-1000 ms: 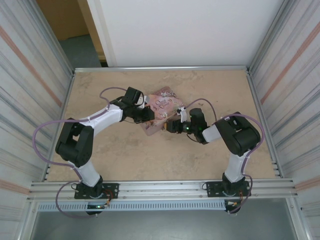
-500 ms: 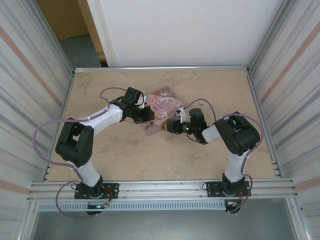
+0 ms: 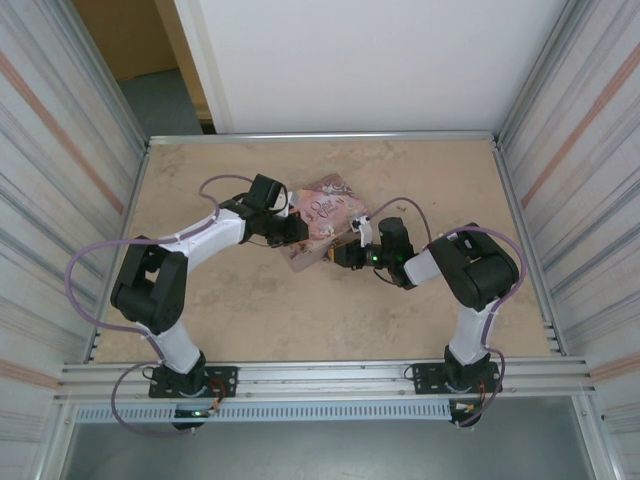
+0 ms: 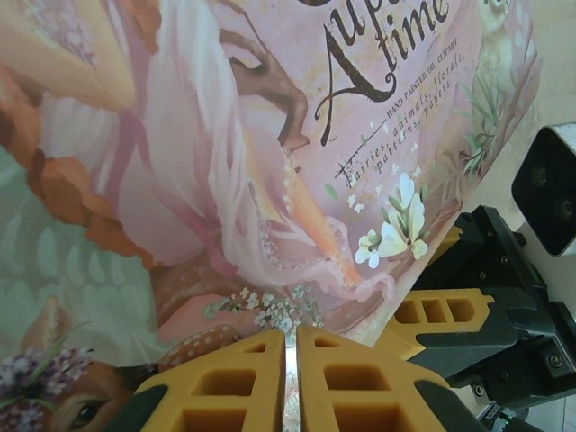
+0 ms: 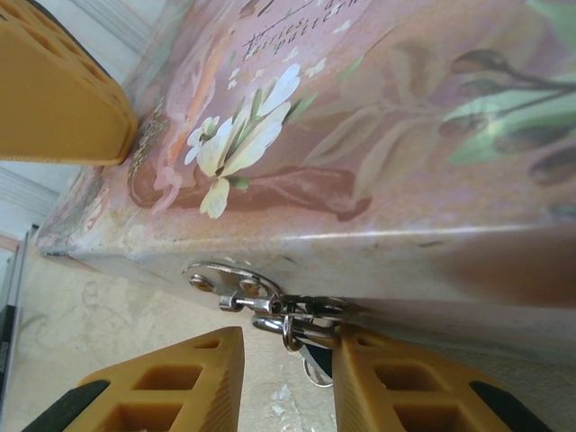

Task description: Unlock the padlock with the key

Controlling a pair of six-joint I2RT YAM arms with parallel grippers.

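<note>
The pink illustrated tin [image 3: 322,218] lies mid-table between both arms. On its front wall a metal hasp [image 5: 225,274] carries the padlock's silvery shackle [image 5: 266,322]. A sliver of the padlock's blue body [image 5: 320,358] shows against the inner face of my right gripper's right-hand finger. A small ring and a silvery piece [image 5: 316,376] hang there; I cannot tell whether that is the key. My right gripper [image 5: 290,337] straddles the padlock with its jaws apart, the left-hand finger clear of it. My left gripper [image 4: 291,335] is shut over the tin's lid [image 4: 270,162].
The right arm's yellow finger [image 4: 441,310] sits close beside the tin's corner in the left wrist view. A left-arm finger [image 5: 54,90] rests over the lid in the right wrist view. Metal walls [image 3: 560,150] enclose the table; bare tabletop [image 3: 300,310] lies in front.
My right gripper's jaws have narrowed around the padlock. Both arms and the tin stay almost where they were.
</note>
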